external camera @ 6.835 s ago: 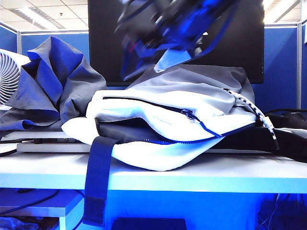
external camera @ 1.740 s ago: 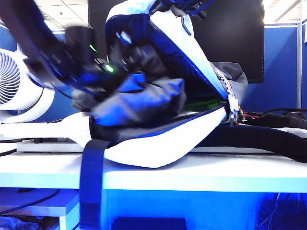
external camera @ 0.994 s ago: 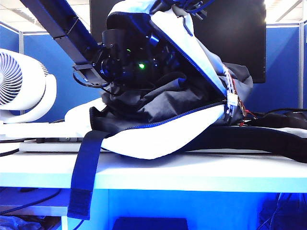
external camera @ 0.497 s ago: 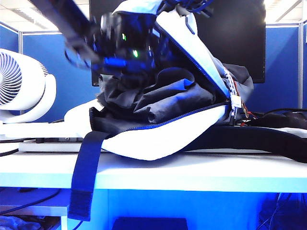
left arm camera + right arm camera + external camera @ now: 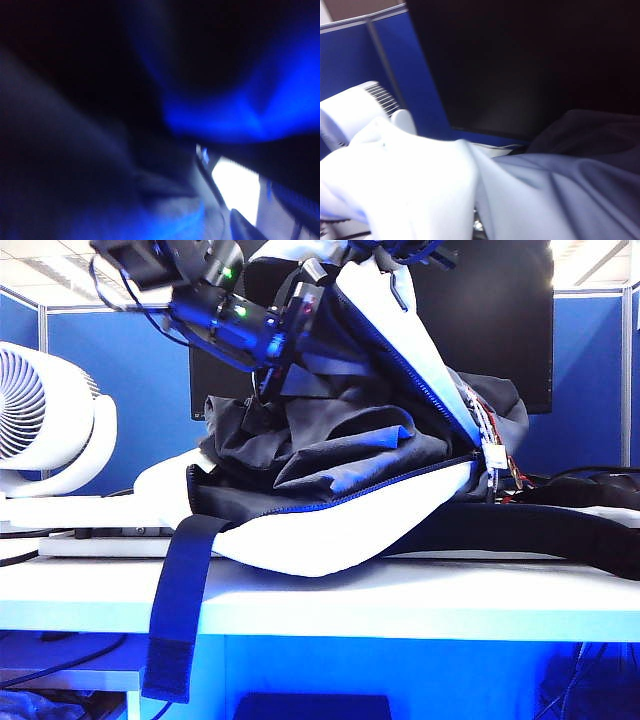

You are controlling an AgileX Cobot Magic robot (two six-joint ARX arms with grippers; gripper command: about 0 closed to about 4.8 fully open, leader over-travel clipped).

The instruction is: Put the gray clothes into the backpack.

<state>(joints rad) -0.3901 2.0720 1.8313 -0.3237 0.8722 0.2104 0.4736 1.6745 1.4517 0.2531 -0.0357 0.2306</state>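
The white backpack (image 5: 330, 530) lies on the table with its mouth wide open. The right gripper (image 5: 392, 252) is at the top of the exterior view, shut on the white flap (image 5: 400, 330) and holding it up. That flap (image 5: 405, 185) fills the lower left of the right wrist view and hides the jaws. The gray clothes (image 5: 340, 450) lie crumpled in the mouth, bulging over the blue-edged zipper. The left gripper (image 5: 292, 335) hangs open just above them with nothing between its fingers. The left wrist view is a blur of dark fabric (image 5: 75, 165).
A white round fan (image 5: 40, 410) stands at the left on the table. A dark navy strap (image 5: 180, 610) hangs over the table's front edge (image 5: 420, 605). A black monitor (image 5: 500, 320) is behind. The speckled cord (image 5: 480, 420) and dark straps lie at the right.
The left gripper has let go of the gray clothes in the backpack mouth and has moved to the left. The clothes have settled. The right gripper still holds the flap up.
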